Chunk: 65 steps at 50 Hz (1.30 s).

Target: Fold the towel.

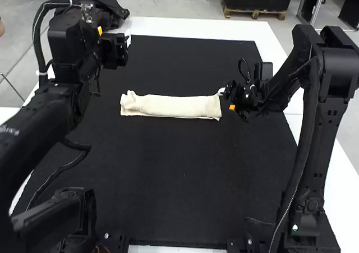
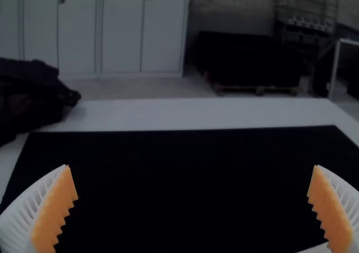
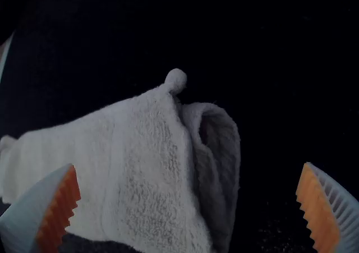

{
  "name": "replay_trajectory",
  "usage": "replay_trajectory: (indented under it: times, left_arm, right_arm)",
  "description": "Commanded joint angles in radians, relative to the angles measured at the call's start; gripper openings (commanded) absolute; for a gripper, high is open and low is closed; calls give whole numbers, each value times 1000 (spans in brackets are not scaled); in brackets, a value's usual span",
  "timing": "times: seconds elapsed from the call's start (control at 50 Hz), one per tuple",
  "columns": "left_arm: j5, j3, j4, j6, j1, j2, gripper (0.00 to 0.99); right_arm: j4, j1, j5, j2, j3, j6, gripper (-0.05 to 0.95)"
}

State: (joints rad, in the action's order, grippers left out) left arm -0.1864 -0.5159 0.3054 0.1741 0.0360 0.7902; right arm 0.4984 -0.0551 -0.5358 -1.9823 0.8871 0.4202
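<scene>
- The towel (image 1: 171, 106) lies on the black mat (image 1: 182, 169) on the bench (image 1: 185, 27), between its left and right edges and rather closer to the far edge.
- It is folded into a long, narrow strip running roughly along the far edge; its left end is a bit bunched, with a corner sticking up.
- In the right wrist view, its right end shows a small rounded knob at one corner and layers beside it, one bent over in a loop.
- Right gripper (image 1: 231, 100): just beside the towel's right end, toward the bench's right edge. Its jaws are wide, with nothing between them gripped.
- Left gripper (image 1: 119, 49): toward the bench's far left corner, beyond the towel's left end. Its jaws are wide and empty, the ribbed fingers well apart in the left wrist view.
- A dark bag (image 1: 112, 7) sits at the bench's far left corner.
</scene>
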Motion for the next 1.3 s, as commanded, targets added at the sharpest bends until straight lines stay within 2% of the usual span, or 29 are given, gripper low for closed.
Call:
replay_trajectory:
  times: [0.0, 0.46, 1.28]
  left_arm:
    - [25, 11, 4, 10, -5, -52, 967]
    - [45, 145, -25, 10, -5, -213, 969]
    - [48, 211, -52, 10, -7, -279, 969]
  right_arm:
    - [14, -14, -18, -4, 32, 14, 890]
    - [58, -89, -9, -55, 52, 58, 890]
    - [48, -45, 19, -64, 84, 49, 890]
